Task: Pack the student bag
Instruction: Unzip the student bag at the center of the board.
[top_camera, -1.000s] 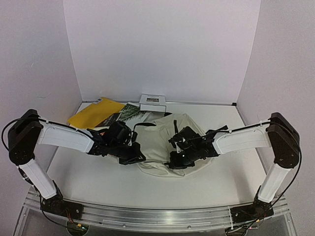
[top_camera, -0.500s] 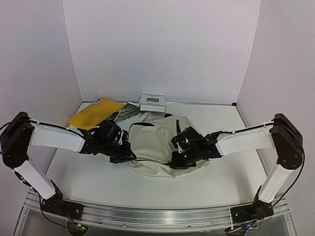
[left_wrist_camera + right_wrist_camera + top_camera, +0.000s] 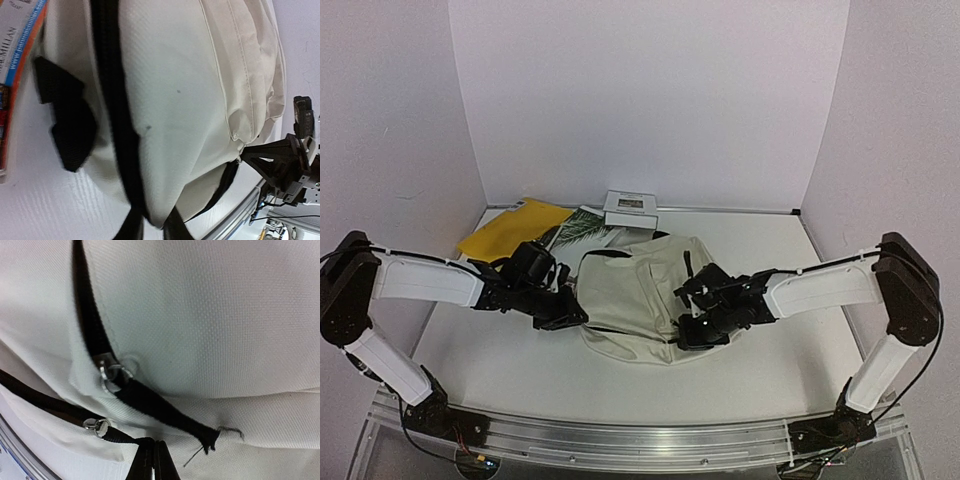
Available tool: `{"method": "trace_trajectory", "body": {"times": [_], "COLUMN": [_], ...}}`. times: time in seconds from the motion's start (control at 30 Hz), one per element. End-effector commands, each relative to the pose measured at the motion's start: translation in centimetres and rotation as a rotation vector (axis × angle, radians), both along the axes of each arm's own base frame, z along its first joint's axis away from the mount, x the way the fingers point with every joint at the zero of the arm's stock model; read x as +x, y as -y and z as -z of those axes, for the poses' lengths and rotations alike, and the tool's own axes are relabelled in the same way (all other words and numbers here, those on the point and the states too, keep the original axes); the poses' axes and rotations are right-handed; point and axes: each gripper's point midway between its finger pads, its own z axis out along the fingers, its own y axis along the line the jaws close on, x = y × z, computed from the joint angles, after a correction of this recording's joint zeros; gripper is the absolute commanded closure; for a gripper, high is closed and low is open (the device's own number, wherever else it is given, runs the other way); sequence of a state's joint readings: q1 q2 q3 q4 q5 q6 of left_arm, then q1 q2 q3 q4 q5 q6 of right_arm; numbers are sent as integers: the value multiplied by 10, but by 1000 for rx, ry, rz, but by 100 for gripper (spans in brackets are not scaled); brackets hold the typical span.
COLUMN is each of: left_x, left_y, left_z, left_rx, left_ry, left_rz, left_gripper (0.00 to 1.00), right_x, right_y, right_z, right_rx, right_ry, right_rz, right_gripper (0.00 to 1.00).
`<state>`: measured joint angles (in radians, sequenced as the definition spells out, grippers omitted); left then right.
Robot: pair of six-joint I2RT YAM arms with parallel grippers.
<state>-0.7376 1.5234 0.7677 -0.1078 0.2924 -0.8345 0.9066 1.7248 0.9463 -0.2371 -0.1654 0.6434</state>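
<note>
**Item:** student bag (image 3: 635, 295). Cream fabric backpack with black straps and zippers.
**Location:** lying flat mid-table (image 3: 790, 350), between the two arms. A palm-leaf book (image 3: 585, 228) is just beyond its far edge. A yellow folder (image 3: 510, 232) and a white box (image 3: 630, 208) lie farther back.

**Left wrist view only:**
- Small dark specks on the weave and a black strap (image 3: 70, 130).
- A printed book cover (image 3: 17, 30) at the bag's side.
- Left gripper (image 3: 152, 226): fingers narrowly parted with a ridge of bag fabric between them. The blur hides whether they pinch it.

**Right wrist view only:**
- Two metal zipper rings with black pulls.
- Right gripper (image 3: 151, 460): fingers pressed together, clamped on the lower zipper pull (image 3: 122, 437).
</note>
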Motion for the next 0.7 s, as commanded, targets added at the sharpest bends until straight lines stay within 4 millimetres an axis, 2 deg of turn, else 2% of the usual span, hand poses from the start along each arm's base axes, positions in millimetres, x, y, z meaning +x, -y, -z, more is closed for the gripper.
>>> {"method": "trace_trajectory", "body": {"times": [0.0, 0.03, 0.07, 0.1, 0.17, 0.2, 0.23, 0.37, 0.43, 0.53, 0.67], "left_x": [19, 21, 22, 25, 29, 32, 35, 43, 45, 49, 53], "left_y": [-31, -33, -35, -39, -45, -47, -48, -37, -29, -20, -10], "left_z": [-17, -23, -28, -36, -48, -51, -56, -62, -61, -49, -40], "left_rx": [74, 78, 77, 81, 77, 74, 62, 27, 6, 10, 5], "left_ry": [63, 75, 86, 104, 135, 144, 152, 155, 143, 104, 80], "left_rz": [-93, -96, -101, -111, -124, -130, -132, -110, -87, -61, -33], "left_gripper": [65, 56, 52, 43, 36, 34, 32, 32, 32, 32, 41], "right_x": [8, 12, 13, 17, 21, 23, 26, 33, 35, 36, 36], "right_y": [27, 22, 19, 13, 8, 7, 6, 3, 2, 1, 1], "right_z": [-22, -38, -46, -69, -92, -102, -112, -130, -133, -136, -135], "right_rx": [-70, -35, -19, 25, 65, 79, 92, 111, 114, 117, 123], "right_ry": [56, 84, 103, 145, 194, 217, 243, 288, 297, 306, 303], "right_rz": [39, 29, 15, 2, -14, -15, -19, -12, -11, -8, -4], "right_gripper": [88, 78, 71, 57, 44, 42, 40, 38, 38, 38, 41]}}
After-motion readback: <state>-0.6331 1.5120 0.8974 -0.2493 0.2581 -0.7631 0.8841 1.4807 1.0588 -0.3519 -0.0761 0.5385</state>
